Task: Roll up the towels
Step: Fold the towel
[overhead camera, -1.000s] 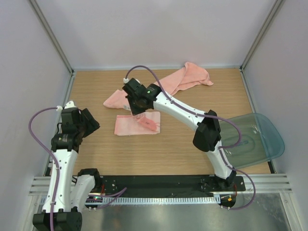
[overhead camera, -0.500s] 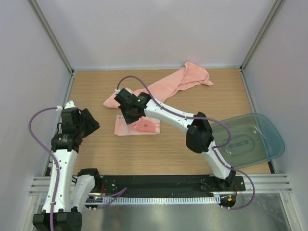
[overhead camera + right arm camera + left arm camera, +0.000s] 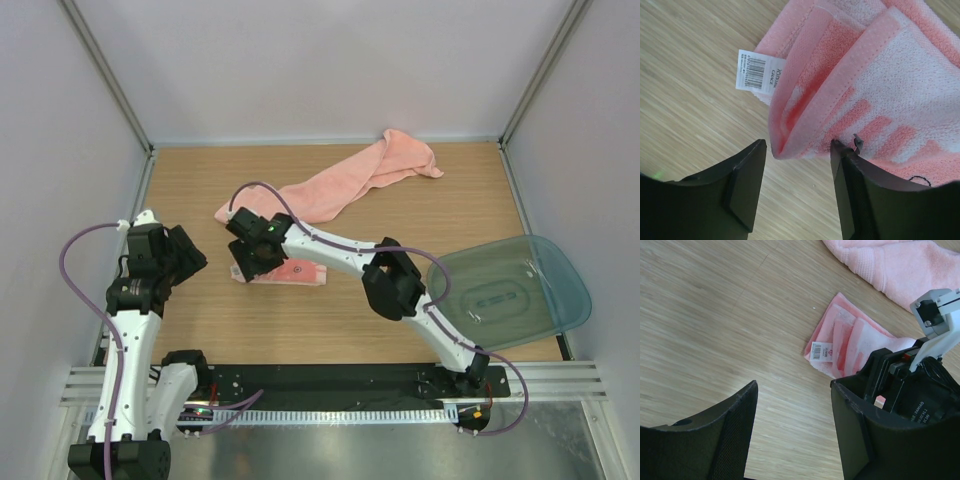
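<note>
The right end effector point(image 3: 799, 150) is spread, with the edge of the folded striped towel point(image 3: 865, 75) between its fingers, left of the worktop's point(image 3: 400, 220) centre. The plain towel point(image 3: 350, 180) lies by the far edge. The left end effector point(image 3: 792, 395) is spread too.

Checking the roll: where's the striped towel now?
Top view: striped towel lies folded left of centre, under the right gripper, on the near side of the long towel.

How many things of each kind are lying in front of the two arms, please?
Towels: 2 (long towel, striped towel)
Tray: 1 (tray)
Total: 3
</note>
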Controlling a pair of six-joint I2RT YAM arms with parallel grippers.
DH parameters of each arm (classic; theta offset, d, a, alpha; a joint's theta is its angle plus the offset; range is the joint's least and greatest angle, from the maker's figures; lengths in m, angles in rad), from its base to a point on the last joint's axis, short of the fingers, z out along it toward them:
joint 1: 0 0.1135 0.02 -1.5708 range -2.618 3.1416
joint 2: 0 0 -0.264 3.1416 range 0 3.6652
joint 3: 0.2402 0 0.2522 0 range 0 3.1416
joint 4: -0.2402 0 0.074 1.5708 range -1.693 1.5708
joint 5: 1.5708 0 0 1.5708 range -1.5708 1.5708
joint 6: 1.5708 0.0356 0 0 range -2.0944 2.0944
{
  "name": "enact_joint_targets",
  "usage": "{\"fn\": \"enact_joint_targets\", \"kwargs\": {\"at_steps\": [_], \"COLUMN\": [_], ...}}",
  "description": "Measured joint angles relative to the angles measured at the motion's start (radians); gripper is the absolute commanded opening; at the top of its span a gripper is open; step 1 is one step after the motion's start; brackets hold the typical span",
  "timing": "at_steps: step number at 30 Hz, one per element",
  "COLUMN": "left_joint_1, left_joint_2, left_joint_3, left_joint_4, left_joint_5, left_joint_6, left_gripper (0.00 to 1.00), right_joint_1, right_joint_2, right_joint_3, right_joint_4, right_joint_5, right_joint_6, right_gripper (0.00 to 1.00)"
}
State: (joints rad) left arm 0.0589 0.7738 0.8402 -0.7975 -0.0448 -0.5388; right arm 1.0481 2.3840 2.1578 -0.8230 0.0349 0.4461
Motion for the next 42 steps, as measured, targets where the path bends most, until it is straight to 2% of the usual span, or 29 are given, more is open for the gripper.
{"fn": "enact_joint_targets", "kwargs": {"at_steps": [3, 6, 11, 14, 17, 22, 27, 34, 38, 42], "left_joint_1": [0.0, 0.0, 0.0, 0.0, 0.0, 0.0, 0.0, 0.0, 0.0, 0.0], "left_joint_2": [0.002, 0.005, 0.012, 0.014, 0.014, 0.018, 0.028, 0.034, 0.034, 0.041], "left_joint_3": [0.0, 0.0, 0.0, 0.0, 0.0, 0.0, 0.0, 0.0, 0.0, 0.0], "left_joint_4": [0.0, 0.0, 0.0, -0.001, -0.001, -0.001, -0.001, -0.002, -0.002, -0.001], "left_joint_5": [-0.005, -0.008, -0.014, -0.016, -0.018, -0.019, -0.019, -0.019, -0.019, -0.014], "left_joint_6": [0.0, 0.0, -0.002, -0.002, -0.003, -0.003, -0.002, -0.003, -0.003, -0.003], "left_gripper": [0.61, 0.62, 0.62, 0.61, 0.61, 0.61, 0.61, 0.61, 0.61, 0.55], "right_joint_1": [0.0, -0.001, -0.016, -0.039, -0.088, -0.27, -0.414, -0.41, -0.41, -0.41], "right_joint_2": [0.01, 0.01, -0.039, -0.174, -0.346, -0.601, -0.609, -0.541, -0.498, -0.48], "right_joint_3": [0.0, 0.006, -0.016, -0.146, -0.325, -0.713, -0.956, -1.019, -1.019, -1.03], "right_joint_4": [0.01, 0.022, 0.045, 0.084, 0.127, 0.286, 0.371, 0.481, 0.545, 0.571], "right_joint_5": [0.0, 0.003, -0.005, -0.026, -0.071, -0.173, -0.268, -0.383, -0.424, -0.439], "right_joint_6": [-0.004, -0.008, -0.011, 0.001, 0.037, 0.118, 0.172, 0.215, 0.238, 0.241], "right_gripper": [0.75, 0.84, 0.89, 0.89, 0.85, 0.77, 0.67, 0.56, 0.43, 0.3]}}
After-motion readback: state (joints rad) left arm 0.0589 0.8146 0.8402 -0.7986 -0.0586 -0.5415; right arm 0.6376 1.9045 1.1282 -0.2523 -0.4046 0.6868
